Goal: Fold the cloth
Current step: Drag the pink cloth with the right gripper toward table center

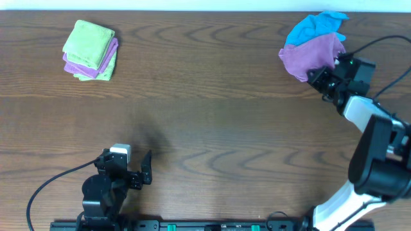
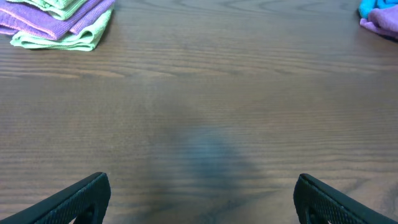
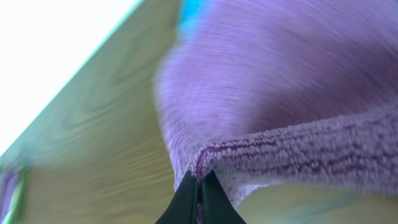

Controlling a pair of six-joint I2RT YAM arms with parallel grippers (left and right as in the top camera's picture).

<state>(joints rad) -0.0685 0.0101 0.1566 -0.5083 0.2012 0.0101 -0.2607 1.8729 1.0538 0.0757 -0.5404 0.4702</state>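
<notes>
At the far left sat a stack of folded cloths (image 1: 90, 50); nearer, the left gripper (image 2: 202, 198) hovered spread and empty. Far right, the right gripper (image 3: 200, 185) pinched the crumpled purple cloth (image 1: 311, 54) at its hem. The step looked like pickup; next, drag it clear and flatten it

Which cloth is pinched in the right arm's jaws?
The crumpled purple cloth, beside the blue cloth; the right gripper is shut on its hem. The folded stack lies apart.

Left gripper (image 2: 202, 200) sits near its base, fingers (image 2: 81, 198) spread wide; right arm (image 1: 376, 144) reaches far, right gripper (image 3: 199, 198) pinching purple cloth (image 3: 280, 93).
</notes>
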